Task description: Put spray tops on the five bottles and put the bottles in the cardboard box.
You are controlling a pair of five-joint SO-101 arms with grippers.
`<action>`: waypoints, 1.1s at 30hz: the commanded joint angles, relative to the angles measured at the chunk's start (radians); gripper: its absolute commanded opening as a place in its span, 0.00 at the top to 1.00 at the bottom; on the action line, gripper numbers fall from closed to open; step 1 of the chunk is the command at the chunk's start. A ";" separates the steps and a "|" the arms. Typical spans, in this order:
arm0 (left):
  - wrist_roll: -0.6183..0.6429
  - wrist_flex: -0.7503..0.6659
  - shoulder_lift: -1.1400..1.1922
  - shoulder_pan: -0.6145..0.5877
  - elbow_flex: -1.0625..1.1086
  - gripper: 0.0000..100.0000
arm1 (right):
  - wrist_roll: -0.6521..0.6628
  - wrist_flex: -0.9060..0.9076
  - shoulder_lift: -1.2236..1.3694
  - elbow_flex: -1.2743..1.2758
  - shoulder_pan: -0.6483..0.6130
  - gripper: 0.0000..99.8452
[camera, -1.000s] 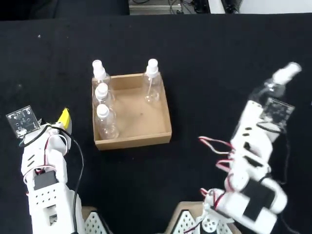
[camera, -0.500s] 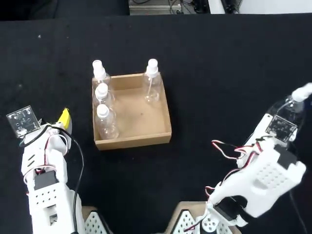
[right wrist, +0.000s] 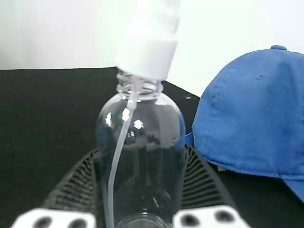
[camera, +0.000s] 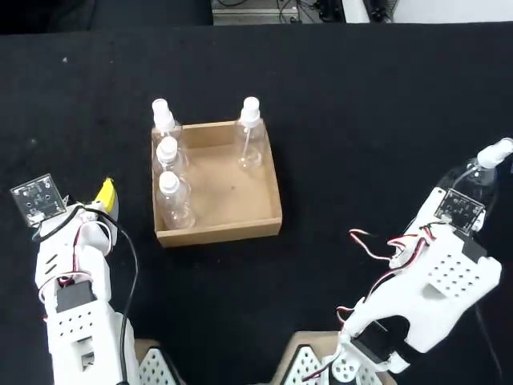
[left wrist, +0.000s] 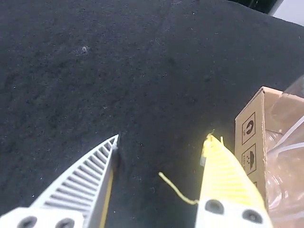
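Observation:
The cardboard box (camera: 256, 218) sits left of the table's middle. Several clear bottles with white spray tops stand in it: three (camera: 175, 202) along its left wall and one (camera: 250, 136) at its far right corner. At the table's right edge my right gripper (camera: 471, 186) is shut on a fifth clear bottle (camera: 474, 178) with a white spray top (camera: 495, 151); the right wrist view shows the bottle (right wrist: 140, 142) between the black fingers (right wrist: 76, 180). My left gripper (left wrist: 161, 147) is open over bare black cloth, left of the box (left wrist: 254, 137).
Black cloth (camera: 345, 96) covers the table. A blue cap (right wrist: 251, 109) lies to the right of the held bottle in the right wrist view. Cables and equipment (camera: 288, 10) sit past the far edge.
The right arm has swung to the right and toward the near side, carrying the bottle from the right of the table to its right edge. The left arm stayed still.

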 commanded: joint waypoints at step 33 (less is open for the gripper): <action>0.003 -0.158 -0.017 0.007 0.056 0.74 | 0.009 -0.003 -0.007 -0.015 -0.054 0.62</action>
